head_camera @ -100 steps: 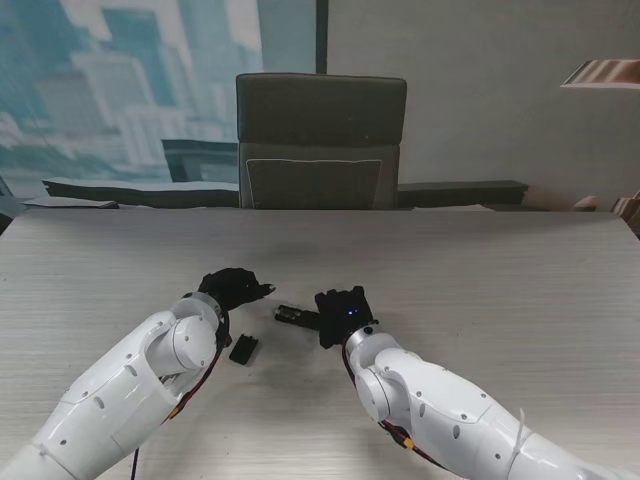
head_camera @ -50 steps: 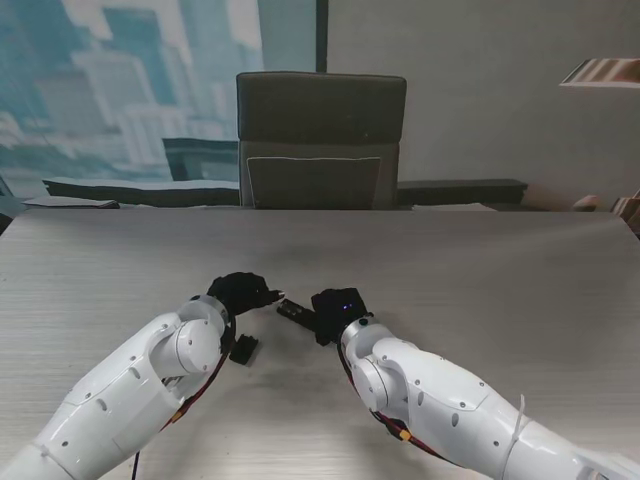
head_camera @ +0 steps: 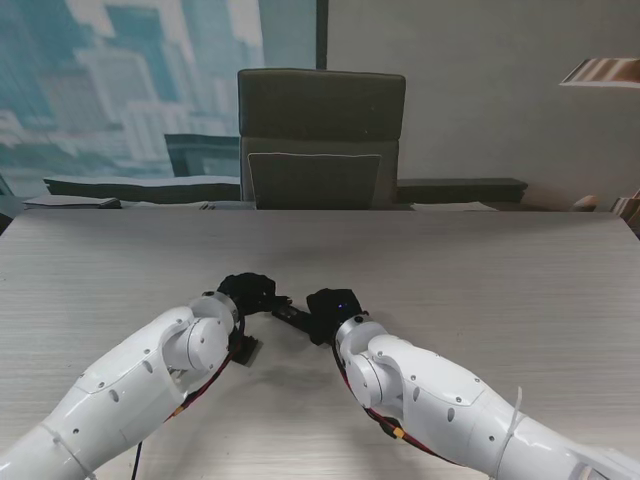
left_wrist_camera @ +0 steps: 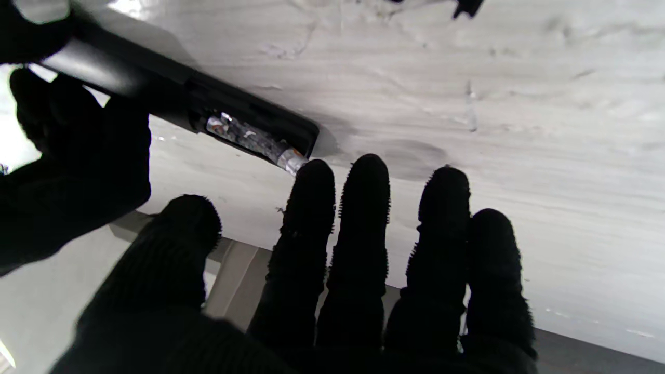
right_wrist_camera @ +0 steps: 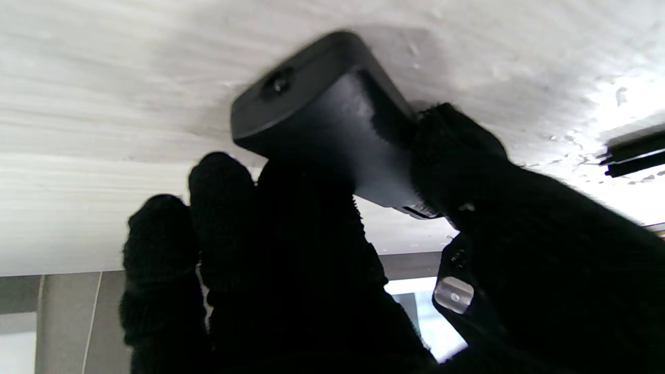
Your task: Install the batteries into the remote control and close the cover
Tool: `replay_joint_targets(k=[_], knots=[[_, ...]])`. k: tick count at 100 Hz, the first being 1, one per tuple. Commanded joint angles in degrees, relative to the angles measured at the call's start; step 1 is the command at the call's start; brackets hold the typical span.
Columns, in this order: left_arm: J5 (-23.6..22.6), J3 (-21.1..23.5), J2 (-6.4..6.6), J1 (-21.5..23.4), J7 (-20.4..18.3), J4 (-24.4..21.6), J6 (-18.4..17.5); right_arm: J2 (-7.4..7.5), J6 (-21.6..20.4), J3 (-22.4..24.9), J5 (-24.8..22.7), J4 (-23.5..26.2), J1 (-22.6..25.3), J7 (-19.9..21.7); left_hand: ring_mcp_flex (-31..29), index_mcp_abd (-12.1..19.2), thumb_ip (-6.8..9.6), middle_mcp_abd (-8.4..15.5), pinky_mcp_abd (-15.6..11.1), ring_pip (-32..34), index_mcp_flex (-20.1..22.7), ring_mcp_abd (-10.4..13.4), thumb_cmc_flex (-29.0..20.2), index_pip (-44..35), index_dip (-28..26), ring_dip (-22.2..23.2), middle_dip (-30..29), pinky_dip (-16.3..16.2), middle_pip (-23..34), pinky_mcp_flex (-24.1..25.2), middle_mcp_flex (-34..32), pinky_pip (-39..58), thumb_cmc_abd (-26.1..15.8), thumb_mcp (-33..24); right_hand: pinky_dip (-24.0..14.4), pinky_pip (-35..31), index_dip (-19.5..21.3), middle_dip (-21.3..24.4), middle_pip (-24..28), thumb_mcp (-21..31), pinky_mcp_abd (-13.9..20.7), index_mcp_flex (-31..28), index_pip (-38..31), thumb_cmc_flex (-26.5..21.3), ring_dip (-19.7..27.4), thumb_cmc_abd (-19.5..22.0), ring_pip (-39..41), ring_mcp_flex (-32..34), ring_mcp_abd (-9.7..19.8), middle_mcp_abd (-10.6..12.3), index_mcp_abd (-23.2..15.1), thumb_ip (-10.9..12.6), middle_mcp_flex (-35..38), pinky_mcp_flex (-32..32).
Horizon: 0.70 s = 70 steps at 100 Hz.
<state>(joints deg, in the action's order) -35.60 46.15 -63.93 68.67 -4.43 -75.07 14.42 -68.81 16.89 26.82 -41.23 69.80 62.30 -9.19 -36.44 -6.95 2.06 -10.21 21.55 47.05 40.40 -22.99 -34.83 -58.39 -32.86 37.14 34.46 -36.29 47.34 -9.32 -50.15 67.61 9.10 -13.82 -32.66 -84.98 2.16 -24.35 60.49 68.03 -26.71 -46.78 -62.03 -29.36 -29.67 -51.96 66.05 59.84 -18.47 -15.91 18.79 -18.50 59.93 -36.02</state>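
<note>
- Lying nearest, at lower centre-left of the stand view: small black cover (head_camera: pixel 244 348) on the table (head_camera: pixel 480 270), tucked against the left forearm, well short of both hands and not yet fitted.
- Gripping next, at centre frame: right hand (head_camera: pixel 330 313) wrapped round one end of the remote (head_camera: pixel 291 314), fingers and thumb clamped on its body; same hold plain in the right wrist view, remote (right_wrist_camera: pixel 332 119) pinched between fingers (right_wrist_camera: pixel 291 218) and thumb, blunt end jutting past the fingers, its face turned to the camera.
- Running lengthwise from that grip up and left across the frame: long axis of the remote, slanted, open battery bay at the free end facing the left hand.
- Reaching in from the left, just beyond: left hand (head_camera: pixel 250 292), holding nothing, fingers spread and straight; in the left wrist view one fingertip (left_wrist_camera: pixel 311 179) touching or all but touching the tip of a battery (left_wrist_camera: pixel 249 137) lying in the bay of the remote (left_wrist_camera: pixel 171 98).
- Judging from that: battery seems partly seated, its end proud at the bay's mouth, so likely a push along the remote's length, toward the right hand's grip.
- Being nearer the bay, left hand suits the push; right hand braces.
- Sitting farthest, upper centre: empty chair (head_camera: pixel 322 140) behind the table.
</note>
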Motion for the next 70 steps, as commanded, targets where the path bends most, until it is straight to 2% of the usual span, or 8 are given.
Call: replay_joint_targets(k=[1, 9, 14, 16, 18, 25, 42, 70], knots=[[-0.7, -0.7, 0.12, -1.3, -1.6, 0.3, -0.6, 0.17, -0.5, -1.3, 0.5, -1.8, 2.1, 2.6, -2.6, 1.8, -0.09, 1.8, 1.4, 3.9, 1.6, -2.8, 1.2, -5.9, -3.2, 2.6, 2.7, -2.8, 4.6, -1.7, -2.1, 5.2, -2.6, -0.5, -0.9, -2.5, 3.0, -0.4, 1.7, 4.6, -1.9, -11.3, -4.4, -4.7, 0.4, 1.5, 1.1, 0.0, -0.8, 0.5, -13.3, 0.9, 1.7, 0.6], [-2.5, -2.1, 0.44, -2.4, -2.2, 0.9, -1.2, 0.24, -0.7, -1.2, 0.4, -1.7, 2.1, 2.7, -6.2, 3.9, -0.85, 2.9, 3.8, 9.9, 2.8, -3.7, 1.2, -11.7, -7.1, 6.5, 6.0, -6.1, 10.0, -6.7, -4.8, 8.8, -3.8, 0.6, -0.9, -2.4, 3.1, -0.5, 1.7, 4.6, -1.8, -11.2, -4.4, -4.7, 0.4, 1.5, 1.1, -0.2, -0.8, 0.5, -13.4, 0.9, 1.6, 0.8], [-3.2, -2.8, 0.59, -3.0, -2.6, 1.1, -1.4, 0.28, -0.7, -1.2, 0.4, -1.7, 2.1, 2.7, -8.9, 4.9, -1.47, 3.4, 5.4, 13.7, 3.5, -4.3, 0.7, -14.2, -9.8, 9.3, 8.3, -12.4, 12.9, -10.5, -6.3, 11.5, -5.0, 1.7, -0.9, -2.4, 3.2, -0.5, 1.7, 4.6, -1.8, -11.2, -4.3, -4.7, 0.4, 1.6, 1.1, -0.3, -0.8, 0.5, -13.4, 0.9, 1.6, 0.8], [-3.5, -3.1, 0.67, -3.2, -2.8, 1.2, -1.5, 0.29, -0.8, -1.2, 0.4, -1.7, 2.1, 2.7, -9.3, 5.0, -1.53, 3.7, 5.6, 14.2, 3.6, -4.3, 0.6, -14.6, -10.0, 9.6, 8.5, -12.9, 13.4, -11.1, -6.6, 12.0, -5.2, 1.8, -0.9, -2.4, 3.2, -0.5, 1.7, 4.6, -1.8, -11.2, -4.3, -4.7, 0.4, 1.6, 1.1, -0.3, -0.8, 0.6, -13.4, 0.9, 1.5, 0.8], [-3.6, -3.3, 0.75, -3.4, -3.1, 1.2, -1.6, 0.29, -0.8, -1.2, 0.4, -1.7, 2.1, 2.7, -10.4, 5.3, -1.90, 3.8, 6.1, 15.6, 3.8, -4.5, 0.0, -15.3, -11.0, 10.6, 9.2, -16.0, 14.5, -12.6, -7.2, 12.7, -5.7, 2.6, -0.9, -2.4, 3.2, -0.5, 1.7, 4.5, -1.8, -11.2, -4.3, -4.7, 0.4, 1.6, 1.1, -0.3, -0.8, 0.6, -13.4, 0.9, 1.5, 0.9], [-4.3, -3.9, 1.10, -4.0, -4.4, 1.1, -1.7, 0.32, -0.8, -1.2, 0.4, -1.6, 2.1, 2.8, -12.0, 5.7, -2.00, 4.0, 6.6, 18.1, 4.2, -4.8, 0.0, -16.4, -11.8, 11.8, 10.2, -18.5, 16.2, -14.7, -8.3, 14.9, -6.1, 3.1, -0.9, -2.3, 3.3, -0.5, 1.7, 4.5, -1.8, -11.2, -4.3, -4.7, 0.4, 1.6, 1.1, -0.4, -0.8, 0.5, -13.4, 0.9, 1.4, 1.1], [-4.9, -4.2, 1.14, -3.6, -4.3, 0.8, -0.9, 0.44, -0.8, -1.1, 0.3, -1.4, 2.2, 3.0, -13.5, 5.0, -2.22, 3.9, 7.2, 19.6, 4.6, -4.9, -1.2, -16.5, -11.9, 12.4, 10.8, -20.0, 17.2, -16.1, -9.4, 15.9, -6.9, 3.1, -0.9, -2.4, 3.4, -0.6, 1.7, 4.5, -1.8, -11.1, -4.2, -4.7, 0.5, 1.6, 1.2, -0.5, -0.8, 0.5, -13.6, 1.0, 1.4, 1.2], [-5.4, -4.2, 1.22, -2.6, -4.0, 0.3, 0.3, 0.67, -0.5, -0.8, 0.2, -0.7, 2.4, 3.5, -12.2, 3.1, -1.89, 3.4, 6.6, 18.1, 3.4, -4.5, -3.4, -13.0, -9.5, 11.7, 10.1, -19.9, 15.8, -15.2, -8.1, 14.4, -6.7, 2.1, -0.9, -2.3, 3.5, -0.7, 1.6, 4.5, -1.8, -11.1, -4.2, -4.7, 0.5, 1.7, 1.2, -0.6, -0.9, 0.5, -13.6, 1.0, 1.3, 1.3]])
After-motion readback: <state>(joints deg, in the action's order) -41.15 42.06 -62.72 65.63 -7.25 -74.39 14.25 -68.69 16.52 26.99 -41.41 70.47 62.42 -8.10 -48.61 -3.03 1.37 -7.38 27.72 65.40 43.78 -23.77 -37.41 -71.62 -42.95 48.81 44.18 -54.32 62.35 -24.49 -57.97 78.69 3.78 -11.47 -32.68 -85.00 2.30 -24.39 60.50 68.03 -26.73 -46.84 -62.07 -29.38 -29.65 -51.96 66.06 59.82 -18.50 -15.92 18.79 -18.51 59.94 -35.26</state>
